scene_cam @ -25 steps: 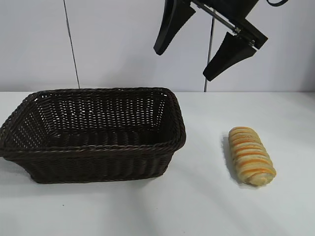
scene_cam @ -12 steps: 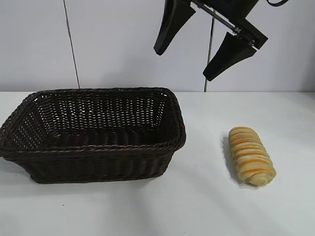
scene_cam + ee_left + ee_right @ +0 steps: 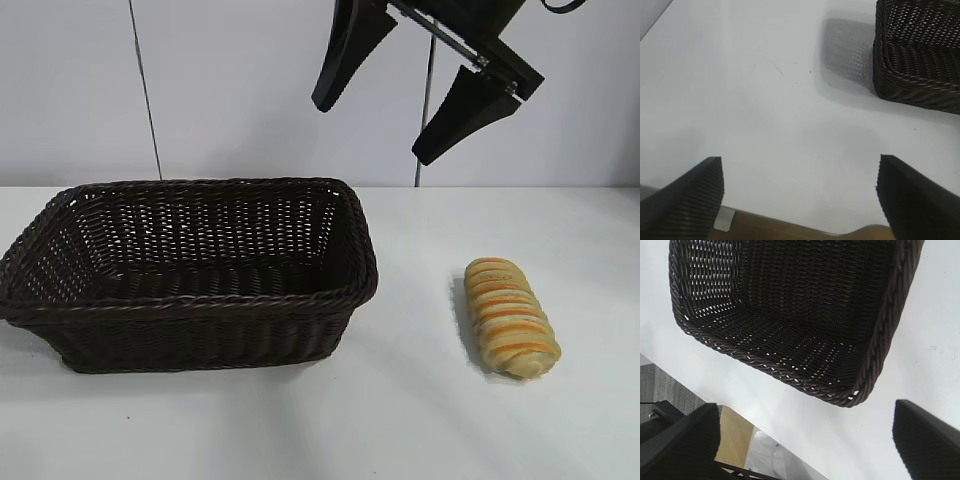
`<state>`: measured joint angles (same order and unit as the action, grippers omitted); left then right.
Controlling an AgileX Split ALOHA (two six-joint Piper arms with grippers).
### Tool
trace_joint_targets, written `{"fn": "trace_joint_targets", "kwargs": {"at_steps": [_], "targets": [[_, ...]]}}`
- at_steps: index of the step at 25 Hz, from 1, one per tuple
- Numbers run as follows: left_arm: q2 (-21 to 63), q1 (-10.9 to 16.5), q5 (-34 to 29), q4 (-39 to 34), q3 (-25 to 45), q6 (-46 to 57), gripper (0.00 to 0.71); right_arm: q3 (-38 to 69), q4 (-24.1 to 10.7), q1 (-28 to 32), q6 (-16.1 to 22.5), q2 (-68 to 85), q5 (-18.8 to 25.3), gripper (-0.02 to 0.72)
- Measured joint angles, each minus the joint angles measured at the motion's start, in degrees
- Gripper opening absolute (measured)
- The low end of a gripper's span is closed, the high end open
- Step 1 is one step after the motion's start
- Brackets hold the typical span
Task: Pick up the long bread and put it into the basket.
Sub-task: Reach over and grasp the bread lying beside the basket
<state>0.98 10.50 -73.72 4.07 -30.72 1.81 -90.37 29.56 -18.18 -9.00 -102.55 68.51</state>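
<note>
The long bread [image 3: 510, 317] is seen lying on the white table [image 3: 420, 420], below the right gripper [image 3: 385, 105] and off to that gripper's right in the exterior view, well apart from its fingers. The loaf is laid with one end toward the back wall and the other toward the camera, its striped top facing up. Nothing is touching it.

The right gripper is held high above the table, over the gap between the basket [image 3: 190, 300] and the bread. Its two dark fingers are spread wide and nothing is held between them. They are tilted down and toward the basket side. In the right wrist view the right gripper [image 3: 807, 440] is shown with the basket's open inside [image 3: 790, 315] beyond its fingertips; the basket holds nothing there, and one braided corner of its rim lies nearest to the fingers.

The basket is set on the table below and to the left of the right gripper in the exterior view, apart from the bread, with bare table between them.

The left gripper [image 3: 800, 192] is seen only in its own wrist view. Its fingers are also spread wide and empty, and are held above bare table. A corner of the basket [image 3: 920, 55] lies well ahead of it and to one side, with a shadow cast beside it on the tabletop.
</note>
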Motion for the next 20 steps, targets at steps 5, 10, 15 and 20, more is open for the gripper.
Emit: {"fn": "trace_joint_targets", "kwargs": {"at_steps": [5, 10, 15, 20], "targets": [[0.0, 0.0, 0.0, 0.0, 0.0, 0.0, 0.605, -6.23, -3.39, 1.52, 2.89, 1.93, 1.59, 0.65], [0.0, 0.0, 0.0, -0.02, 0.0, 0.01, 0.605, -9.35, -19.3, 2.3, 10.02, 5.05, 2.35, 0.65], [0.0, 0.0, 0.0, -0.02, 0.0, 0.01, 0.605, -7.75, -24.64, 2.3, 12.4, 5.39, 2.55, 0.65], [0.0, 0.0, 0.0, -0.02, 0.0, 0.01, 0.605, -1.6, -28.92, 2.3, 13.09, 4.3, 2.43, 0.65]]}}
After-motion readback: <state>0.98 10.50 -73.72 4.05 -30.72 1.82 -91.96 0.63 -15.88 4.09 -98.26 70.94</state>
